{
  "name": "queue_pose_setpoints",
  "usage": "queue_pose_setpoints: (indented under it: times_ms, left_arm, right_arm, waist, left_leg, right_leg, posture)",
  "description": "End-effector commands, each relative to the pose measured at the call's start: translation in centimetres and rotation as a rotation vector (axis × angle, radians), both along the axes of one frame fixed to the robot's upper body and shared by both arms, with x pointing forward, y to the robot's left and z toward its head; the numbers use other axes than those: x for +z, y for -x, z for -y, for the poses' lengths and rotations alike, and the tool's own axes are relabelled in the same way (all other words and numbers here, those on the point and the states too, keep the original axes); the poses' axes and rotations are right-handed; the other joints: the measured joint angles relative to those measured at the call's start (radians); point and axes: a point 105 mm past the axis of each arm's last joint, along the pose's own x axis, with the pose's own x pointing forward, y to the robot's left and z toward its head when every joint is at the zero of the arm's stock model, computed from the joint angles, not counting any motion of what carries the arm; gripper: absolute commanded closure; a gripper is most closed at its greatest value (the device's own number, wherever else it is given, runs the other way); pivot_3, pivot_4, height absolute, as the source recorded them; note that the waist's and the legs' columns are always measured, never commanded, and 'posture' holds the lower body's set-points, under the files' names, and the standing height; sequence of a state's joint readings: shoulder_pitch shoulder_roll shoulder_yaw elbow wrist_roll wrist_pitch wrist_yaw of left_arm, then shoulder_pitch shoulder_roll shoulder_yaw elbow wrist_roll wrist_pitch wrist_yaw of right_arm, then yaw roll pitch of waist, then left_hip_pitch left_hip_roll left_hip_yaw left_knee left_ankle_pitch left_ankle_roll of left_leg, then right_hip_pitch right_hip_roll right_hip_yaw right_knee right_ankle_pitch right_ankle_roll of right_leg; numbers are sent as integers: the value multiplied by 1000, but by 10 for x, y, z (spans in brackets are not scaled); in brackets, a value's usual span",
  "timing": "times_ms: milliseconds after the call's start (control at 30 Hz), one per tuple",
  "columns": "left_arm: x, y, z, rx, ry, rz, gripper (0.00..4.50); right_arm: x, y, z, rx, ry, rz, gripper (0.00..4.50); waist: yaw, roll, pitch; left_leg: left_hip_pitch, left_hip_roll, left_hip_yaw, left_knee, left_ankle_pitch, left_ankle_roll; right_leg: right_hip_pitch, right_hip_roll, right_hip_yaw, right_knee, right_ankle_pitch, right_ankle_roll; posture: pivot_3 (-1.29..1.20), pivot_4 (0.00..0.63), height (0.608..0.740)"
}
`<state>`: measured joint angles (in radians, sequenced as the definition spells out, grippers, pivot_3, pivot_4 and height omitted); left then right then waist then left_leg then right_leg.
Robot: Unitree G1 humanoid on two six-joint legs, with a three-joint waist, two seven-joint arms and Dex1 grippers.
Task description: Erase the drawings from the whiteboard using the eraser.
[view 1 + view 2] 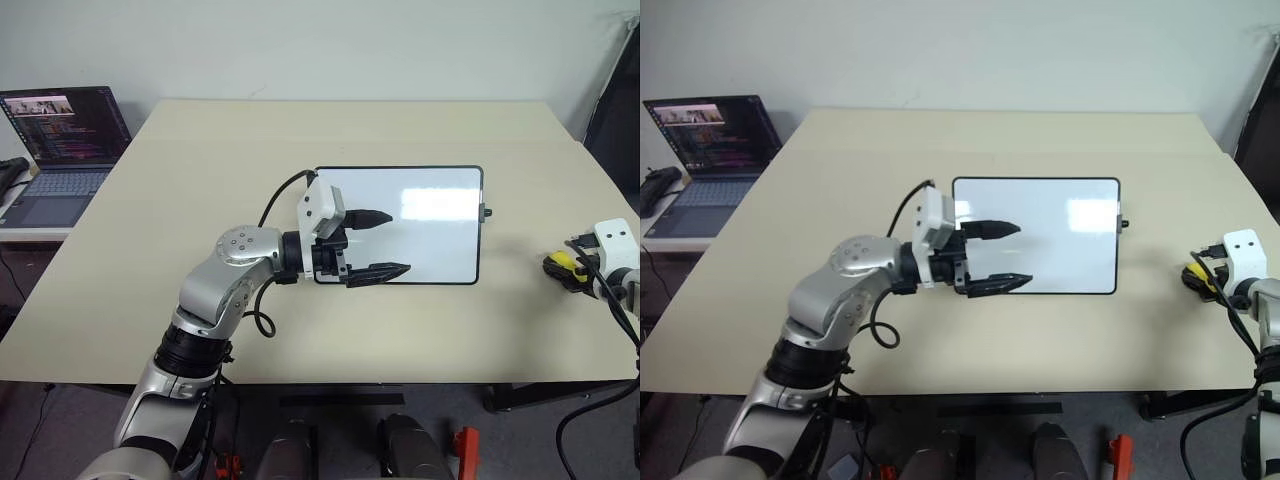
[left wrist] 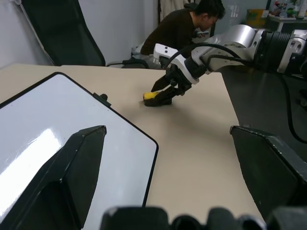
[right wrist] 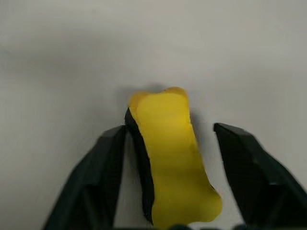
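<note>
**Eraser lying between parted right fingers, left gripper over the whiteboard**

On the beige desk the whiteboard is laid flat near the middle, its glossy white face framed in thin black, with a small black knob on the short side toward the robot's right. No blue marks can be made out on its surface.

Above the left part of the board the left gripper is held level and is pointed to the robot's right. Its 2 black fingers are spread wide apart, and nothing is held between them.

Near the right edge of the desk, well apart from the board, the eraser is seen as a small yellow block with a dark underside. It is lying on the desk between the 2 fingers of the right gripper. In the right wrist view the fingers are parted, and a gap is seen between the eraser and one finger, so the eraser is not clamped.

At the far left a laptop is standing open on a separate surface. A person in dark clothing is seen behind the desk in the left wrist view.
</note>
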<state>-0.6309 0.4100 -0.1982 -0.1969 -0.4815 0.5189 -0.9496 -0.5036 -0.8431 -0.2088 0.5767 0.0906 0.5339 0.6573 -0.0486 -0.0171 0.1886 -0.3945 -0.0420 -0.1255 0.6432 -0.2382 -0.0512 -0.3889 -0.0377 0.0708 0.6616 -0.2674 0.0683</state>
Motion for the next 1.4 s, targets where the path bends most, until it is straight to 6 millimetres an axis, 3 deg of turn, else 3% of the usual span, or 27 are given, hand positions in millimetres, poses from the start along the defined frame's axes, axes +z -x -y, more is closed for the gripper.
queue_pose_setpoints:
  times_ms: [33,133,233,367,467,567,700,833,1033,1167,1400]
  left_arm:
    - [15,3,-6,20,24,60,0]
    - [24,-9,-19,107,58,88,0]
    - [36,-33,-47,309,122,139,0]
    - [46,-71,-105,673,185,176,0]
    - [36,-94,-145,907,144,149,0]
    - [27,-101,-162,1006,132,145,0]
    - [1,-103,-169,1074,105,139,0]
    - [-43,-96,-161,1125,140,124,0]
    - [-82,-91,-148,1184,170,99,0]
    - [-94,-90,-139,1198,182,98,0]
    - [-100,-90,-124,1209,203,110,0]
  right_arm:
    - [26,-5,0,38,63,62,20]
    - [45,-12,-13,86,74,152,20]
    - [64,-22,-36,137,44,302,20]
    - [52,-36,-59,123,16,404,20]
    - [34,-42,-69,91,-27,443,20]
    - [21,-45,-75,61,-92,470,20]
    - [12,-47,-82,45,-177,502,20]
    - [2,-46,-88,34,-250,530,20]
    - [-8,-41,-107,37,-332,585,20]
    - [-12,-40,-115,-5,-370,609,20]
    - [-18,-38,-125,-49,-351,625,20]
  waist:
    - [0,0,0]
    - [-2,0,0]
    - [-7,0,0]
    - [-7,0,0]
    - [-5,0,0]
    - [-2,0,0]
    - [9,0,0]
    - [14,1,-1]
    - [15,1,-1]
    - [8,1,-1]
    - [-8,1,-1]
  left_leg:
    - [0,0,0,0,0,0]
    - [0,0,0,0,0,0]
    - [0,1,0,0,0,0]
    - [2,1,0,0,0,0]
    - [1,1,-1,1,0,0]
    - [0,1,-2,0,0,0]
    - [-3,1,-3,0,0,0]
    - [-1,1,-3,0,0,0]
    - [-1,0,-3,0,0,0]
    - [1,0,-1,0,0,0]
    - [2,0,-1,-1,0,0]
  right_leg:
    - [0,0,0,0,0,0]
    - [0,0,0,0,0,0]
    - [0,0,0,0,0,0]
    - [1,1,0,1,0,0]
    - [0,0,0,1,0,0]
    - [0,-1,0,1,0,1]
    - [-2,-2,-2,0,0,1]
    - [-1,-2,-1,-1,0,1]
    - [-1,0,-1,2,1,0]
    - [-1,0,0,2,1,0]
    - [-1,1,0,3,1,0]
  posture:
    - [0,150,740]
    - [0,150,740]
    - [0,150,740]
    - [0,150,740]
    - [0,150,740]
    - [0,150,740]
    - [0,150,740]
    - [0,150,740]
    - [0,150,740]
    - [0,150,740]
    - [0,150,740]
